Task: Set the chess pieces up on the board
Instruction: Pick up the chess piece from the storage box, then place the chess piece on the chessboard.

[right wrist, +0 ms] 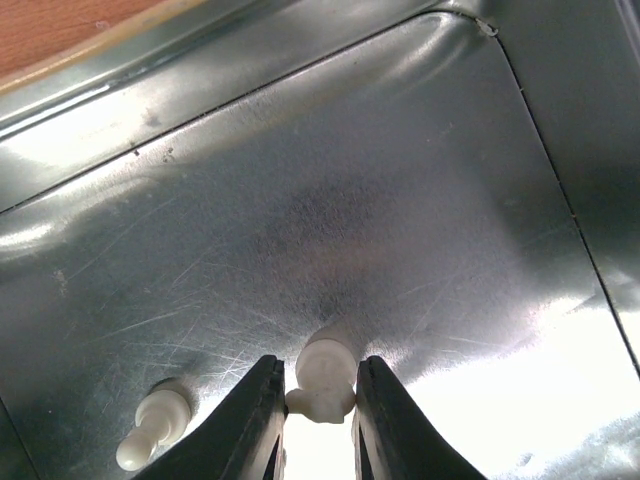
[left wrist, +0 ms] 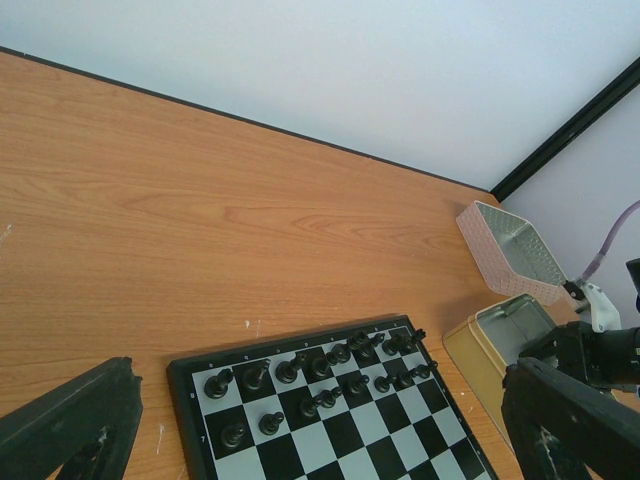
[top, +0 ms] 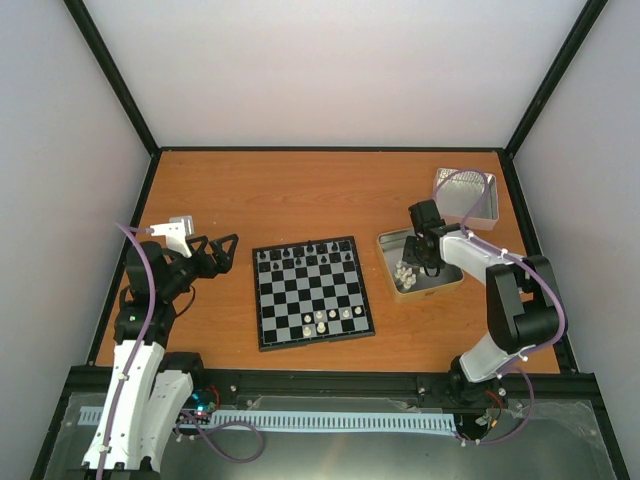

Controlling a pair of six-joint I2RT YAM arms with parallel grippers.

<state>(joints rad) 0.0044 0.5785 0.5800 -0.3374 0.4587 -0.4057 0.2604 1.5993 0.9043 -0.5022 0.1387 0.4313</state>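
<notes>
Down inside the tin [right wrist: 420, 200], my right pincer [right wrist: 318, 405] is closed narrow on one cream chess piece [right wrist: 322, 372]. The hold looks slight, so the piece may twist free when lifted toward the board [top: 312, 292] mid-tabletop. Beside the board, my left pincer [top: 232, 253] hangs wide open.

Tin walls [top: 436, 292] and chess pieces [top: 405, 276] hem the right hand [top: 420, 262]; tabletop [top: 300, 190] beyond the board [top: 300, 291] lies open.

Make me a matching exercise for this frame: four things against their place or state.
1 left gripper
2 right gripper
3 black pieces
4 spare tin

A far rows of the board
B fingers closed on a white piece in the near tin
C open, left of the board
D far right of the table

Pairs: 1-C, 2-B, 3-A, 4-D
</notes>
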